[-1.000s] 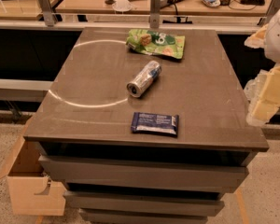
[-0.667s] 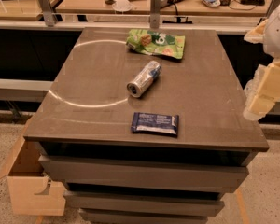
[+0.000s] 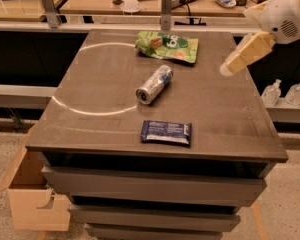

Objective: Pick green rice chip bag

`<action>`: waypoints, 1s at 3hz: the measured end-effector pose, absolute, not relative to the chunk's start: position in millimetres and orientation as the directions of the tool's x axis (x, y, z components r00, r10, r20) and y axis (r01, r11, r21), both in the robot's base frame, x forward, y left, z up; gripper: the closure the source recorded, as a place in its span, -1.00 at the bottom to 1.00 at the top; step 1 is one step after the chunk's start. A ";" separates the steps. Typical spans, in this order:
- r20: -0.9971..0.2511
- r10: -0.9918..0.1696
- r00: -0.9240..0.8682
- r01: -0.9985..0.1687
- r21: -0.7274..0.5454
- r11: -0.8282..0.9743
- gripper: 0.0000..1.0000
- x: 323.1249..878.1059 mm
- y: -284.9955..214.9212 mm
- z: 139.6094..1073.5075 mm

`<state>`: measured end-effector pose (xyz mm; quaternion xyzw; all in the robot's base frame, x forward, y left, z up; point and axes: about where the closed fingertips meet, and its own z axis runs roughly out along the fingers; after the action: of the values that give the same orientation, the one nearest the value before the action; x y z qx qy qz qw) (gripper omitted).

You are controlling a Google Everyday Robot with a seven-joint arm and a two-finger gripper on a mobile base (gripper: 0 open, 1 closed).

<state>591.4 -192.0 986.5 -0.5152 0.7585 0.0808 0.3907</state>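
Note:
The green rice chip bag (image 3: pixel 167 46) lies flat at the far middle of the brown table (image 3: pixel 90 129), a light-green crinkly bag with white lettering. My gripper (image 3: pixel 226 70) hangs in the air above the table's right side, to the right of the bag and apart from it, with its cream fingers pointing down and left. It holds nothing that I can see.
A silver-blue can (image 3: pixel 154 84) lies on its side at the table's middle. A dark blue wrapper (image 3: pixel 166 132) lies near the front edge. A metal post (image 3: pixel 166 1) stands just behind the bag. A cardboard box (image 3: pixel 30 194) sits on the floor left. Two bottles (image 3: pixel 272 91) stand at the right.
My gripper has swung left, from beside the table's right edge to above its right side, closer to the bag. The bag, can and wrapper have not moved.

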 end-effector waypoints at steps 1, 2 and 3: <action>-0.790 -0.604 -0.107 -0.833 -0.261 0.488 -1.00 644.8 -173.6 978.0; -0.809 -0.575 -0.127 -0.776 -0.279 0.565 -1.00 686.0 -162.2 975.2; -0.815 -0.555 -0.167 -0.747 -0.262 0.611 -1.00 695.3 -162.1 972.4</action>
<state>695.3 -162.1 972.4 -0.4296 0.7575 0.0997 0.4814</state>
